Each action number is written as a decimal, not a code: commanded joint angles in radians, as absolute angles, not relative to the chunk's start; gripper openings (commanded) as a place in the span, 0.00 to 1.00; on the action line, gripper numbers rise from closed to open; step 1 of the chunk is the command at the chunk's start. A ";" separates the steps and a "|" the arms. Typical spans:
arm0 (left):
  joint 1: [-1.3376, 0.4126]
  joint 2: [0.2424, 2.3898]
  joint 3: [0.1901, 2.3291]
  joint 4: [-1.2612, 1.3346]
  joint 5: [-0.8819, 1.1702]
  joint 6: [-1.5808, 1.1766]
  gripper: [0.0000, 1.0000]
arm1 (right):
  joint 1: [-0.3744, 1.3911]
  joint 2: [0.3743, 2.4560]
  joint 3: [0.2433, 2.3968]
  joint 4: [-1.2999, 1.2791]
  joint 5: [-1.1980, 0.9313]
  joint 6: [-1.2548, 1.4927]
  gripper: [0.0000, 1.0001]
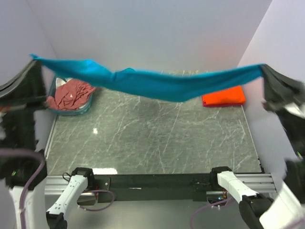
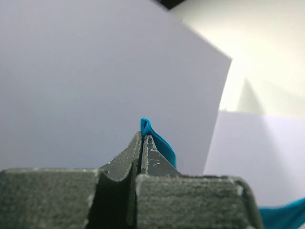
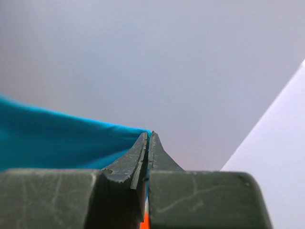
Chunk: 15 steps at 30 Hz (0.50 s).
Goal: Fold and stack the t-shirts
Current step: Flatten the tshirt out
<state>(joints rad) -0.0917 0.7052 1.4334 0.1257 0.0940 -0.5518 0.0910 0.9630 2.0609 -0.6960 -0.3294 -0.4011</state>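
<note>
The teal t-shirt (image 1: pixel 157 83) hung stretched above the worktop (image 1: pixel 157 143), its ends pinched by the left fingers (image 2: pixel 157 162) and right fingers (image 3: pixel 133 162). Soft and light, it sagged mid-span, so the corners looked the best hold.

A teal-blue t-shirt (image 1: pixel 157 85), orange t-shirt (image 1: pixel 224 97), seemingly salmon-pink t-shirt (image 1: pixel 71 94), white-veined grey table (image 1: pixel 152 143) show.

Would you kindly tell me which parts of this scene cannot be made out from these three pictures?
- Top view: the stretched teal-blue cloth t-shirt covers the far side of the folded orange t-shirt and of the teal plastic basket holding the crumpled salmon-pink t-shirt.
- Wrist views: the left gripper and right gripper, shut on that shirt, show only a scrap of it; which part each pinches is cut off.
- Top view: both grippers are blurred.
</note>
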 commanded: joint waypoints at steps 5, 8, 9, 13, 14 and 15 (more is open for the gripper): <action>-0.087 0.695 1.609 0.104 0.094 -0.615 0.00 | 0.086 0.936 2.247 -0.790 -0.261 -0.373 0.00; -0.083 0.704 1.647 0.080 0.107 -0.606 0.00 | 0.086 0.911 2.232 -0.773 -0.239 -0.376 0.00; -0.081 0.707 1.646 0.077 0.106 -0.604 0.00 | 0.086 0.908 2.211 -0.775 -0.236 -0.376 0.00; -0.081 0.704 1.554 0.083 0.106 -0.601 0.00 | 0.086 0.868 2.053 -0.729 -0.233 -0.376 0.00; -0.081 0.703 1.531 0.084 0.109 -0.600 0.00 | 0.086 0.859 2.008 -0.715 -0.235 -0.376 0.00; -0.081 0.704 1.504 0.089 0.110 -0.600 0.00 | 0.086 0.853 1.926 -0.706 -0.238 -0.377 0.00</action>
